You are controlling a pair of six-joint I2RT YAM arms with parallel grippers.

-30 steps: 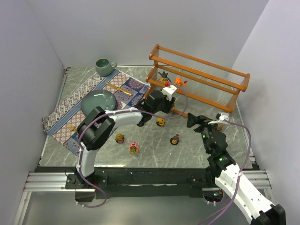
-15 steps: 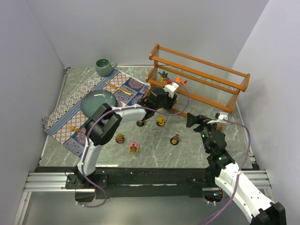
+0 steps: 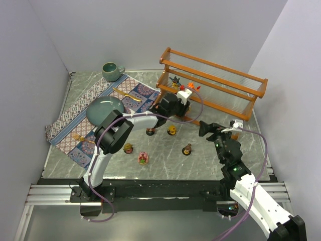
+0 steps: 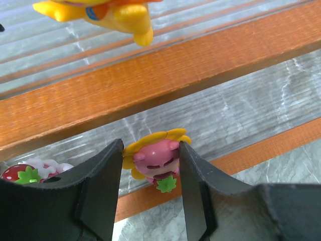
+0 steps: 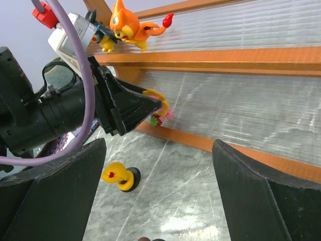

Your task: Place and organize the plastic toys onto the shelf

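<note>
**Pink toy at the shelf's lowest tier, release not yet made**

My left fingers (image 4: 98,186) grip the pink toy (image 4: 156,163) over the lowest tier of the shelf (image 4: 150,85), just inside its front rail. Judged next: settle it, open, back straight out. A red-and-white toy (image 4: 25,173) sits just beside it, and the rail above limits lift. My right fingers (image 5: 55,201) stand spread and empty before the shelf.

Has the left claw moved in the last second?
Yes, slightly: the left claw, shut on the pink toy, has edged closer to the shelf, away from the loose yellow toy.
</note>
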